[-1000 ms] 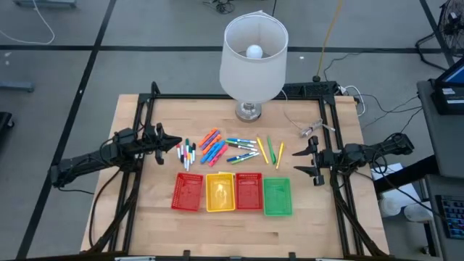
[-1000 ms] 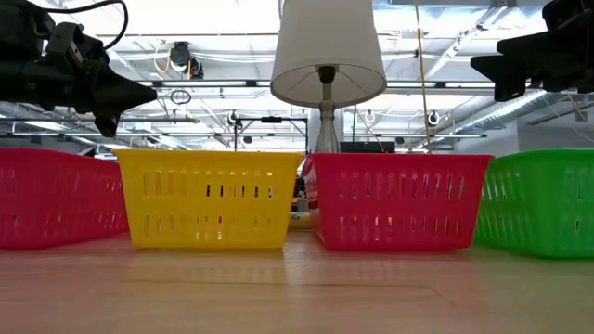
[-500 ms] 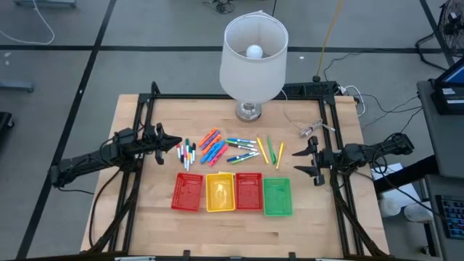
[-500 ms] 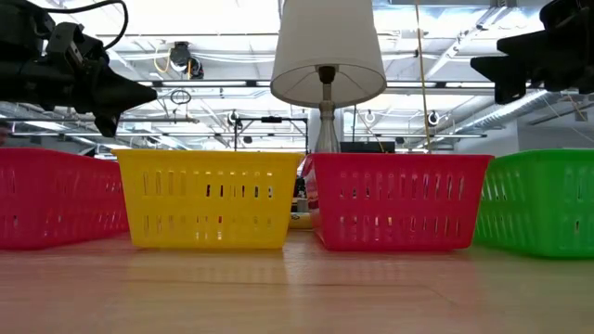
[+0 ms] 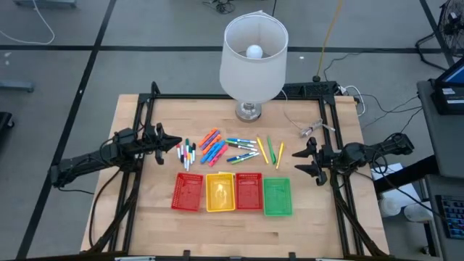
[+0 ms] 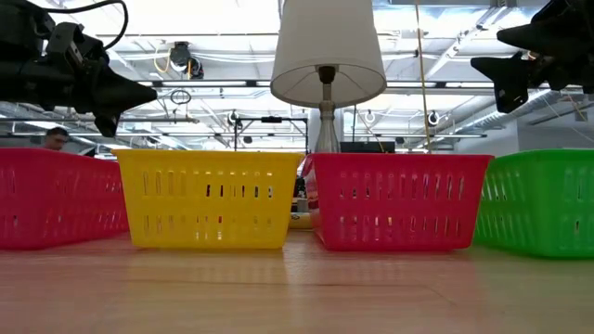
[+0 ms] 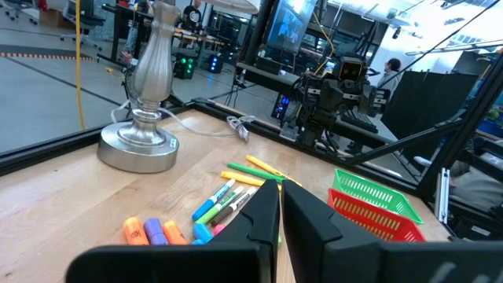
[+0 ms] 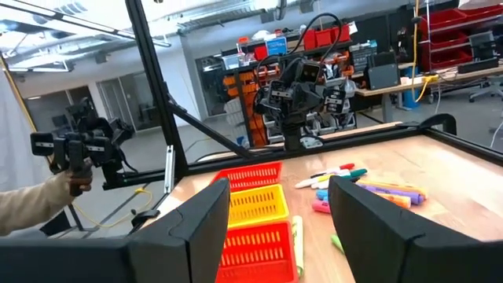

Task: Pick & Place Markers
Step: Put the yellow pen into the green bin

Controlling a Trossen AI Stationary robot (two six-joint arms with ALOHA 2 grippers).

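The markers (image 5: 225,148) lie loose in a spread on the wooden table, between the lamp's base and the row of trays. They also show in the left wrist view (image 7: 220,206) and the right wrist view (image 8: 354,182). My left gripper (image 5: 178,143) hovers shut at the table's left, pointing level toward the markers and clear of them. My right gripper (image 5: 301,161) hovers open at the table's right, also level, with nothing between its fingers (image 8: 206,216).
Four mesh trays stand in a row near the front: red (image 5: 187,192), yellow (image 5: 220,192), red (image 5: 248,191), green (image 5: 277,196). A lamp (image 5: 252,54) stands at the far middle. A small clip with cable (image 5: 312,129) lies far right. A person's sleeve (image 8: 31,206) shows beyond the table.
My right gripper has rolled a little about its own pointing line, staying open and in place. The markers have not moved.
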